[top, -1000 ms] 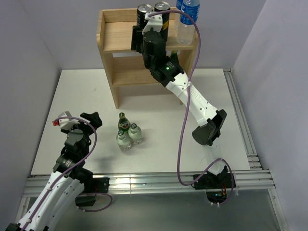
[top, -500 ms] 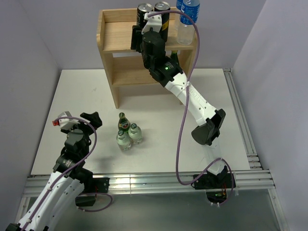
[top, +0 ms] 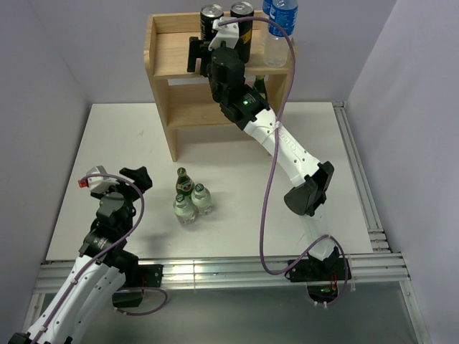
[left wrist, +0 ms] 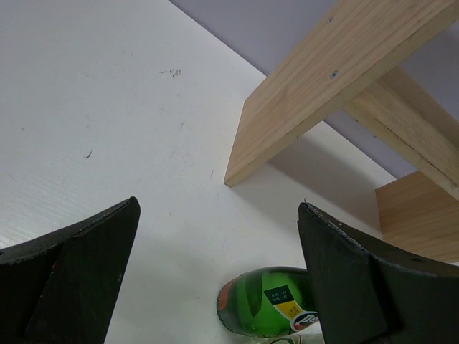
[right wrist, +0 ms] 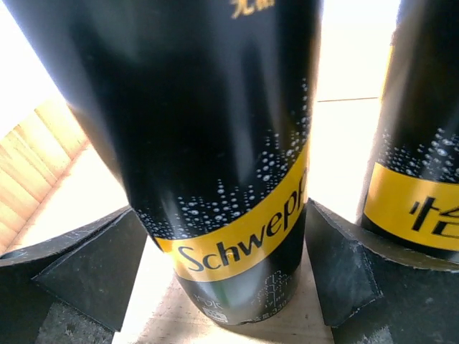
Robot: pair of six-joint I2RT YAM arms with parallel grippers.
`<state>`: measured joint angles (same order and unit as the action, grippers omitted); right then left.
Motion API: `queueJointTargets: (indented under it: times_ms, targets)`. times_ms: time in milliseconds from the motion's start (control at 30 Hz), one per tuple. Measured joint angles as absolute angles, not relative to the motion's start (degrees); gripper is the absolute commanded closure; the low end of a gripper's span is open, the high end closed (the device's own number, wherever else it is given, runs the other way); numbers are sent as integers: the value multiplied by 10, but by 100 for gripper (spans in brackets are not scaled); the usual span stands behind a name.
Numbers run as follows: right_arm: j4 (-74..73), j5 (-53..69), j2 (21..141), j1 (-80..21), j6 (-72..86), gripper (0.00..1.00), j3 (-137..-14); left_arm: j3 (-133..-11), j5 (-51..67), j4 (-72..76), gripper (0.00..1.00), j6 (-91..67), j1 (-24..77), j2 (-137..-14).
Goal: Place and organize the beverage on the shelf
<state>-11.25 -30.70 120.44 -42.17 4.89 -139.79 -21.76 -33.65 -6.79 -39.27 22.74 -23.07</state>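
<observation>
The pale wooden shelf (top: pixel 172 54) stands at the back of the table. On its upper board are two black Schweppes cans (top: pixel 211 16) (top: pixel 242 11) and two water bottles (top: pixel 280 29). My right gripper (top: pixel 209 44) reaches onto that board, and its jaws stand open on either side of the left can (right wrist: pixel 215 129), which rests upright on the wood. The second can (right wrist: pixel 423 172) is just to its right. A green glass bottle (top: pixel 183 180) and two small clear bottles (top: pixel 193 204) stand together mid-table. My left gripper (top: pixel 118 179) hovers open left of them, with the green bottle (left wrist: pixel 269 301) below its right finger.
The shelf's side panel (left wrist: pixel 301 100) and lower board rise ahead in the left wrist view. White tabletop (top: pixel 107 143) spreads left of the bottles. Aluminium rails (top: pixel 358 186) run along the right and near edges. A purple cable loops over the right arm beside the shelf.
The right gripper's jaws have spread apart from the left can, which now stands free on the upper board. The left arm has not moved.
</observation>
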Motion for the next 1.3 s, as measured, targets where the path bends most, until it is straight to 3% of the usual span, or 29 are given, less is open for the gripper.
queueJointTargets:
  times_ms: [567,1300]
  targets:
    - [-79,-304,1181,-425,48,6,-1351,-218,-337,-68,1,-393,227,-231]
    - [-23,-341,1031,-473,66,6,-1130,-218,-337,-69,1,-397,227,-230]
